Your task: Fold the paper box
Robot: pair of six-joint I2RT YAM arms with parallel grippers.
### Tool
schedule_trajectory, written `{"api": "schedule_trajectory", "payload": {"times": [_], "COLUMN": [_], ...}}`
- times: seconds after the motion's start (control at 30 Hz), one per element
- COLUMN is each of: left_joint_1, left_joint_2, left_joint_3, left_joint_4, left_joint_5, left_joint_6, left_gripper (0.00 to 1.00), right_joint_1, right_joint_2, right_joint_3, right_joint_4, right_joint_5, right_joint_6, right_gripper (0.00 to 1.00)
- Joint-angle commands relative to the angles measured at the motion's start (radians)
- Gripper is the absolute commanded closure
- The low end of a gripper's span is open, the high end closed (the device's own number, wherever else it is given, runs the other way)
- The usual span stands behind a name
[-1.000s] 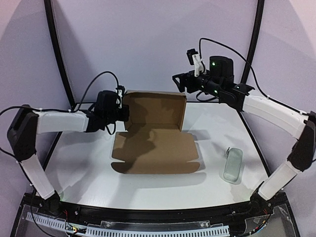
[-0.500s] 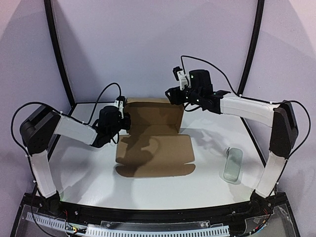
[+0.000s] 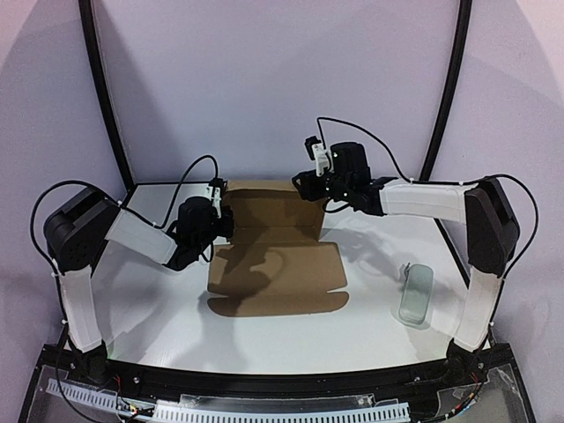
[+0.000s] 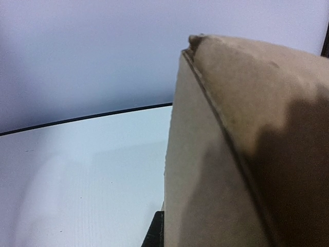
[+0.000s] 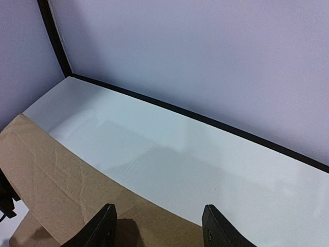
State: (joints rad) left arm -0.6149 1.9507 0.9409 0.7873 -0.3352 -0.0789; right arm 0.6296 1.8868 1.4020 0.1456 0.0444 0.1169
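Setting: A white table [image 3: 388,238] is sitting in front of a pale lilac wall [image 3: 264,79], with 2 white-and-black robot arms reaching in from the near edge.

Paper box: The paper box [image 3: 273,273], a plain brown die-cut cardboard sheet, is lying in the middle of the table. Its large front panel is resting flat, and its rear panel is standing upright along the far side.

Left gripper: The left gripper [image 3: 220,220] is pressing in at the left end of the upright panel. Its jaws are closed tight, and they are pinching the cardboard there. In the left wrist view the paper box [image 4: 247,154] is filling the right half of the picture, very close to the lens.

Right gripper: The right gripper [image 3: 307,185] is hanging at the top right corner of the upright panel. In the right wrist view its 2 black fingers [image 5: 107,229] are standing well apart, so the right gripper [image 5: 159,226] is partly spread and clasping nothing. The top edge of the paper box [image 5: 67,195] is running between the fingertips; whether either finger is touching it is not clear.

Other object: A small pale grey-green oblong case [image 3: 416,295] is lying on the table to the right, well apart from the cardboard.
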Motion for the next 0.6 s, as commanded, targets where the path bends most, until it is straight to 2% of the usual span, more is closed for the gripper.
{"api": "schedule_trajectory", "payload": {"times": [0.0, 0.13, 0.33, 0.57], "left_joint_1": [0.003, 0.003, 0.003, 0.001], "left_joint_2": [-0.015, -0.030, -0.040, -0.029], "left_joint_3": [0.003, 0.021, 0.022, 0.062], "left_joint_4": [0.031, -0.056, -0.095, -0.158], "left_joint_5": [0.027, 0.037, 0.046, 0.030], "left_joint_6": [-0.002, -0.041, -0.108, -0.139], "left_gripper": [0.99, 0.99, 0.98, 0.89], "right_joint_1": [-0.020, -0.026, -0.021, 0.017], "right_joint_2": [0.043, 0.048, 0.072, 0.110], "right_joint_3": [-0.047, -0.077, -0.083, -0.050], "right_joint_4": [0.013, 0.039, 0.042, -0.064], "right_joint_5": [-0.030, -0.040, -0.166, -0.068], "right_joint_6": [0.050, 0.072, 0.051, -0.023], "right_gripper": [0.42, 0.42, 0.42, 0.46]}}
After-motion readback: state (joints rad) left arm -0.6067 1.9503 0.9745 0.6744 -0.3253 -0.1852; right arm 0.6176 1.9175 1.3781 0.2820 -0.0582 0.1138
